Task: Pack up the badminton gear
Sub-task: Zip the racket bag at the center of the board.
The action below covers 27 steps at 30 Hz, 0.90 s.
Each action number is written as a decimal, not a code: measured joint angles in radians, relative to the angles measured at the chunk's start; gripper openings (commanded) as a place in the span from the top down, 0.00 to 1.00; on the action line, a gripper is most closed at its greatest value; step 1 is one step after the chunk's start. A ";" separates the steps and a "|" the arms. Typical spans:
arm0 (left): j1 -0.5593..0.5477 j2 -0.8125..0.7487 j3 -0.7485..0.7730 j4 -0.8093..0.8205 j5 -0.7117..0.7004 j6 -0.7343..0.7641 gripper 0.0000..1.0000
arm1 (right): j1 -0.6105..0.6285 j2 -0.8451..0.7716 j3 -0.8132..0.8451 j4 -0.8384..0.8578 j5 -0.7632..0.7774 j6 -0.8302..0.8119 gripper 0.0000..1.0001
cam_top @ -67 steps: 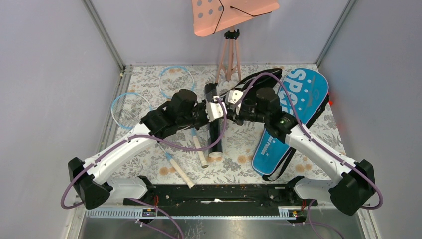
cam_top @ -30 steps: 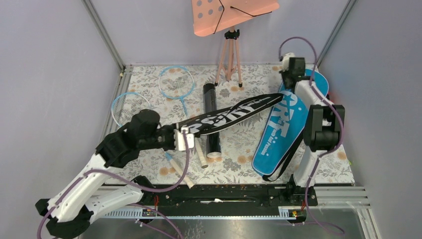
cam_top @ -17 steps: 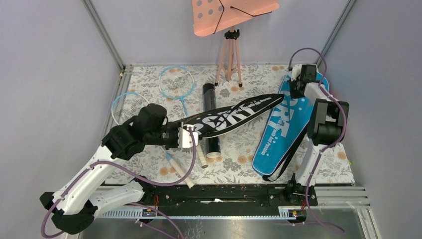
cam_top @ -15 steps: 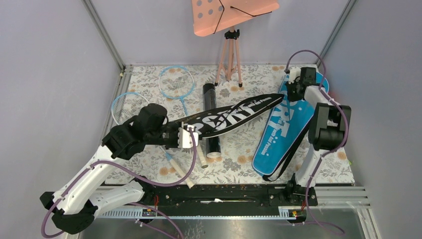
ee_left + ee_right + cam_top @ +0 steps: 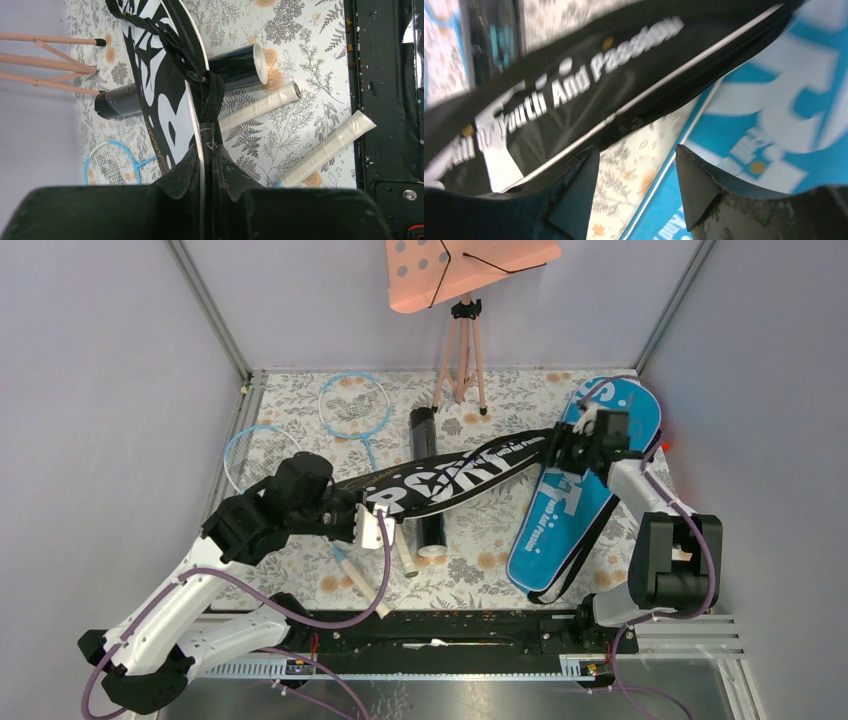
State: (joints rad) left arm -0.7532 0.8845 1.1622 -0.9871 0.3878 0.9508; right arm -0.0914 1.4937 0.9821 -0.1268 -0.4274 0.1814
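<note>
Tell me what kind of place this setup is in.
Probably a lab test cell, not a sports hall: plain grey panel walls on metal posts box in a floral-cloth table, and two robot arms are bolted to a black rail at its edge.

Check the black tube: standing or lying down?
Lying down. The tube rests on its side on the table, its round end facing sideways in the left wrist view; the black bag crosses over its middle.
</note>
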 measured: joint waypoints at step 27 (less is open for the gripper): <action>0.000 -0.016 -0.041 -0.021 -0.006 0.060 1.00 | 0.176 0.002 -0.199 0.214 0.163 0.530 1.00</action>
State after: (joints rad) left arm -0.7532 0.8684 1.1210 -1.0080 0.3813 1.0111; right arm 0.0845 1.4952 0.7834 0.0872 -0.2642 0.7113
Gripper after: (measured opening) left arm 0.100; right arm 0.063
